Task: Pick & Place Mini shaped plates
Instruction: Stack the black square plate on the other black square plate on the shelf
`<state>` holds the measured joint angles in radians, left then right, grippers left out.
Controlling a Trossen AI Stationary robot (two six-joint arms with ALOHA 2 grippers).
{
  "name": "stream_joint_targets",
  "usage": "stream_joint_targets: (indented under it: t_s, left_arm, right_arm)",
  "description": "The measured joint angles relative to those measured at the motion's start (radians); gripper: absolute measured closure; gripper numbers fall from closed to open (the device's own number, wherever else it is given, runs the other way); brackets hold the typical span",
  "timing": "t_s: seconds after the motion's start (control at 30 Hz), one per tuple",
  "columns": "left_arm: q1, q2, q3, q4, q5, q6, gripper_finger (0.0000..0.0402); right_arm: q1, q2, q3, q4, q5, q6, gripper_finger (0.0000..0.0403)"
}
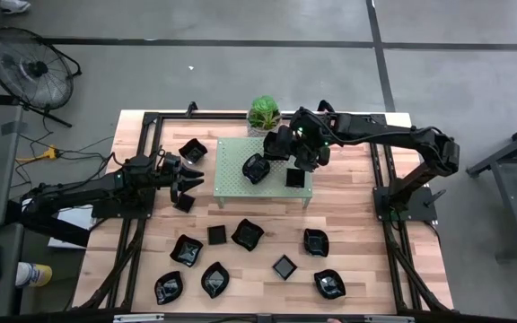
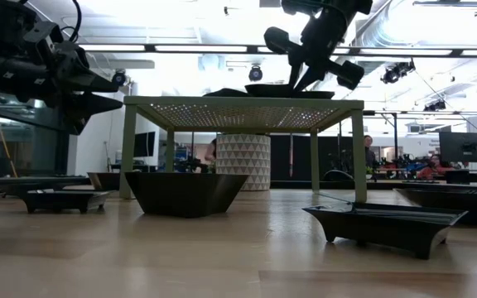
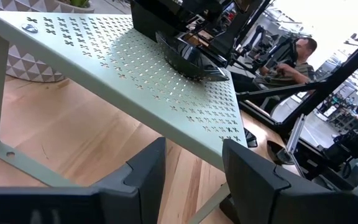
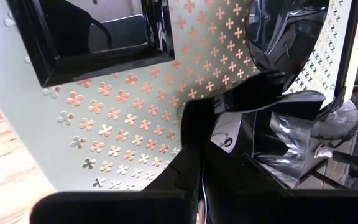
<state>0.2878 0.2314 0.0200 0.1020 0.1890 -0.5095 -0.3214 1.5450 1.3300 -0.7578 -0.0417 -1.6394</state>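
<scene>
Square plate (image 4: 92, 37) cut off.

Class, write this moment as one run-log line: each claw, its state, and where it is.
left claw: open, empty, beside pale green perforated rack | right claw: shut, over rack | two glossy black mini plates on rack

no readable text, labels or signs
</scene>
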Motion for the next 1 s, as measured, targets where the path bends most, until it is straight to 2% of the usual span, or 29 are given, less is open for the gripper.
stream_joint_targets:
  t_s: [0.87, 1.0]
  left_arm:
    - [0.000, 0.000, 0.000, 0.000, 0.002, 0.000, 0.0245]
    - [0.000, 0.000, 0.000, 0.000, 0.002, 0.000, 0.0245]
  right_arm:
    - [0.000, 0.000, 0.000, 0.015, 0.005, 0.053, 0.0390]
    - [0.000, 0.000, 0.000, 0.014, -0.001, 0.071, 0.0370]
